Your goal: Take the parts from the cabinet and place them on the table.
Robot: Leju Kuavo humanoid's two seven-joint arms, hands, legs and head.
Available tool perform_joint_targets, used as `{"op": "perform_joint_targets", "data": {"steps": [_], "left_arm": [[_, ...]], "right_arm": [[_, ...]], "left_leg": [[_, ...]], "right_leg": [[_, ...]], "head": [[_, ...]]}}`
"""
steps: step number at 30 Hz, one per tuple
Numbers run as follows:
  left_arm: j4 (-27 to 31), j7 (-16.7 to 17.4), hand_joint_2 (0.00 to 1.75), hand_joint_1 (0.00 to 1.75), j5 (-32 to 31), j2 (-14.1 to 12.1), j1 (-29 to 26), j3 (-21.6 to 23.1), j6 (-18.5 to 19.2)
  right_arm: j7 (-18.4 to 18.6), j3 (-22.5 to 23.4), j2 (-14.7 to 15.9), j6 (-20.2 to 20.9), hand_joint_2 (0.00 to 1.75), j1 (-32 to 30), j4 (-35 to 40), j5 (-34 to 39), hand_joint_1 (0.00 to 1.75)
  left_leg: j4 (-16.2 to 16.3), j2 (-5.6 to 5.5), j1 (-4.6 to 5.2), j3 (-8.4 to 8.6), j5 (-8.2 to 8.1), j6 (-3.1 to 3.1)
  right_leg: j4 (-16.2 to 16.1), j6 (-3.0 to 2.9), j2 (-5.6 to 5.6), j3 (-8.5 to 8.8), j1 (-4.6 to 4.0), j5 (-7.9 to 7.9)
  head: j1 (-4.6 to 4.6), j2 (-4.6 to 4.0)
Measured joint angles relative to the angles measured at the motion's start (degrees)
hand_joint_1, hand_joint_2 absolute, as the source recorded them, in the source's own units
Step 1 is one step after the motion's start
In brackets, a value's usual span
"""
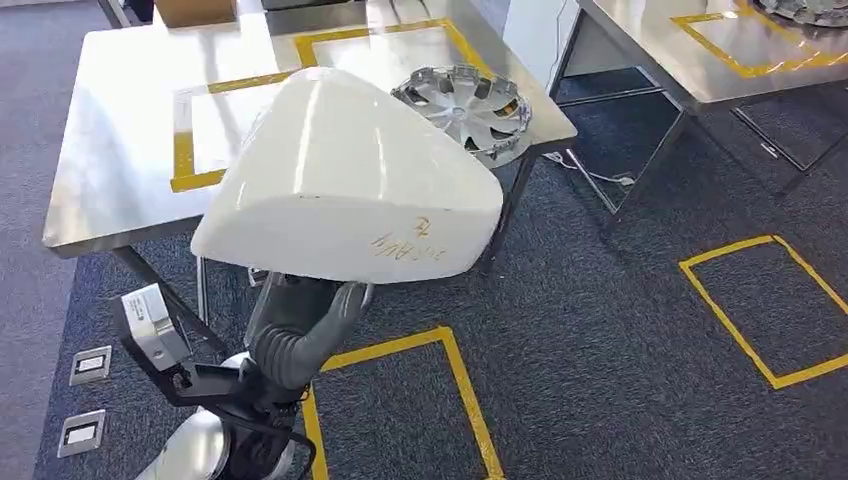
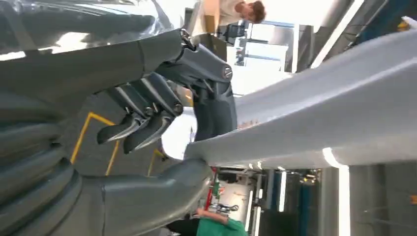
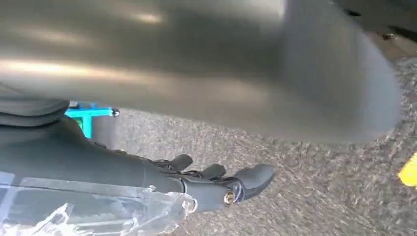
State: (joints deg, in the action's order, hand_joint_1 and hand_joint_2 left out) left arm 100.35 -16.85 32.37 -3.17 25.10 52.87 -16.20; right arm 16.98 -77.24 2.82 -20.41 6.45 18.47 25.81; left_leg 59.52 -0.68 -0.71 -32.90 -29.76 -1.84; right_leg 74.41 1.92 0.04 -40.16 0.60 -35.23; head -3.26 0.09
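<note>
A large white moulded part (image 1: pixel 350 180) with handwriting on its near face hangs over the near edge of the steel table (image 1: pixel 110 190). My left hand (image 1: pixel 305 315) holds it from underneath. In the left wrist view the thumb (image 2: pixel 162 191) lies on one side of the part's (image 2: pixel 314 118) thin edge and one dark finger (image 2: pixel 211 98) presses the other side, while the remaining fingers curl free. My right hand (image 3: pixel 216 184) hangs low over the carpet with its fingers apart and nothing in them, beneath a blurred grey surface (image 3: pixel 196 64).
A silver wheel cover (image 1: pixel 467 108) lies at the table's right corner, beside a yellow-taped rectangle (image 1: pixel 185 150). A second steel table (image 1: pixel 650 50) stands to the right. Yellow floor squares (image 1: pixel 770 310) mark the carpet. A person (image 2: pixel 241 12) stands beyond, seen in the left wrist view.
</note>
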Motion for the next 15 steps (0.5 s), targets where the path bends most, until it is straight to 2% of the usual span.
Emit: {"op": "perform_joint_targets", "data": {"steps": [1, 2, 3, 4, 5, 6, 7, 9, 10, 11, 12, 13, 14, 15], "left_arm": [[0.0, 0.0, 1.75, 1.75, 0.0, -0.02, -0.08, 0.0, -0.04], [0.0, 0.0, 1.75, 1.75, 0.0, -0.07, -0.15, 0.0, -0.09], [0.0, -0.02, 1.75, 1.75, 0.0, -0.07, -0.14, 0.0, -0.11], [0.02, -0.02, 1.75, 1.75, 0.0, -0.07, -0.12, -0.02, -0.26], [0.07, -0.04, 1.75, 1.75, -0.02, -0.07, -0.13, -0.04, -0.39], [0.09, -0.09, 1.75, 1.75, -0.02, -0.11, -0.14, -0.07, -0.42], [0.09, -0.09, 1.75, 1.75, -0.02, -0.18, -0.24, -0.07, -0.41], [0.09, -0.15, 1.75, 1.75, -0.04, -0.17, -0.2, -0.13, -0.48], [0.13, -0.15, 1.75, 1.75, -0.07, -0.15, -0.13, -0.15, -0.46], [0.26, -0.15, 1.75, 1.75, -0.09, -0.18, -0.15, -0.22, -0.48], [0.24, -0.22, 1.75, 1.75, -0.15, -0.2, -0.04, -0.28, -0.46], [0.24, -0.22, 1.75, 1.75, -0.18, -0.22, -0.02, -0.33, -0.46], [0.17, -0.22, 1.75, 1.75, -0.15, -0.26, -0.16, -0.39, -0.5], [0.11, -0.24, 1.75, 1.75, -0.15, -0.37, -0.31, -0.42, -0.57]], "right_arm": [[-0.06, 0.0, 0.0, 0.0, 0.0, -0.14, 0.0, 0.0, 0.0], [-0.09, 0.0, 0.0, 0.0, 0.0, -0.2, 0.0, 0.0, 0.0], [-0.11, 0.0, 0.02, 0.0, 0.0, -0.17, -0.02, 0.0, 0.0], [-0.13, 0.0, 0.06, 0.0, 0.0, -0.16, -0.02, 0.0, 0.0], [-0.13, 0.0, 0.11, 0.0, 0.0, -0.19, -0.02, 0.0, 0.0], [-0.13, 0.0, 0.26, 0.02, 0.0, -0.29, -0.07, 0.0, 0.0], [-0.17, -0.02, 0.33, 0.02, 0.0, -0.29, -0.07, 0.0, 0.0], [-0.11, 0.0, 0.33, 0.02, 0.0, -0.26, -0.09, 0.0, 0.0], [-0.13, 0.0, 0.35, 0.02, 0.0, -0.26, -0.09, 0.0, 0.0], [-0.13, 0.0, 0.35, 0.02, 0.0, -0.23, -0.11, 0.0, 0.0], [-0.13, 0.0, 0.33, 0.0, 0.0, -0.23, -0.13, 0.0, 0.0], [-0.13, 0.0, 0.33, 0.02, 0.0, -0.22, -0.13, 0.0, 0.0], [-0.13, 0.0, 0.31, 0.09, 0.0, -0.2, -0.13, 0.0, 0.0], [-0.13, 0.0, 0.24, 0.2, 0.0, -0.25, -0.13, 0.0, 0.0]], "left_leg": [[0.0, -0.12, 0.08, 0.43, -0.36, -0.05], [0.0, -0.25, 0.14, 1.05, -0.83, -0.04], [0.0, -0.33, 0.18, 1.85, -1.38, 0.02], [-0.01, -0.37, 0.2, 2.7, -1.95, 0.14], [-0.02, -0.37, 0.18, 3.27, -2.55, 0.36], [-0.19, -0.35, 0.3, 3.33, -2.88, 0.7], [-0.18, -0.49, 0.18, 3.45, -3.11, 1.1], [-0.62, -0.37, 0.04, 3.45, -3.25, 1.73], [-0.91, -0.3, 0.2, 3.75, -3.41, 2.04], [-0.84, -0.2, 0.16, 3.97, -4.04, 2.32], [0.63, -0.13, 0.23, 3.51, -4.58, 2.49], [4.24, -0.14, 0.22, 1.6, -6.18, 2.49], [9.22, -0.14, 0.23, -1.27, -7.97, 2.56], [13.17, -0.13, 0.21, -3.8, -8.74, 2.74]], "right_leg": [[2.06, -0.05, 0.0, -2.03, 0.0, 0.52], [1.17, -0.25, 0.03, -2.54, -0.04, 2.66], [-2.18, -0.6, 0.04, -1.81, -0.17, 5.87], [-7.19, -1.07, 0.06, -0.31, -0.37, 9.63], [-12.01, -1.69, 0.09, 0.97, -0.72, 12.67], [-11.85, -2.08, 0.18, 1.6, -1.02, 11.59], [-13.14, -2.33, 0.14, 2.11, -1.23, 11.51], [-13.67, -2.9, 0.17, 2.29, -1.38, 10.34], [-14.59, -3.19, 0.19, 2.75, -1.21, 10.0], [-15.61, -3.17, 0.12, 3.57, -0.62, 10.01], [-16.24, -3.23, 0.19, 4.31, -0.67, 9.97], [-16.58, -3.44, 0.15, 4.88, -0.63, 9.83], [-16.66, -3.55, 0.11, 5.3, -0.61, 9.51], [-16.65, -3.55, 0.1, 5.7, -0.6, 9.16]], "head": [[-0.11, 0.0], [-0.15, 0.0], [-0.17, 0.0], [-0.26, 0.0], [-0.28, 0.0], [0.0, 0.0], [-0.02, 0.0], [-0.26, 0.0], [-0.22, 0.02], [-0.26, 0.0], [0.04, 0.0], [0.13, 0.0], [0.18, 0.0], [0.2, 0.0]]}}
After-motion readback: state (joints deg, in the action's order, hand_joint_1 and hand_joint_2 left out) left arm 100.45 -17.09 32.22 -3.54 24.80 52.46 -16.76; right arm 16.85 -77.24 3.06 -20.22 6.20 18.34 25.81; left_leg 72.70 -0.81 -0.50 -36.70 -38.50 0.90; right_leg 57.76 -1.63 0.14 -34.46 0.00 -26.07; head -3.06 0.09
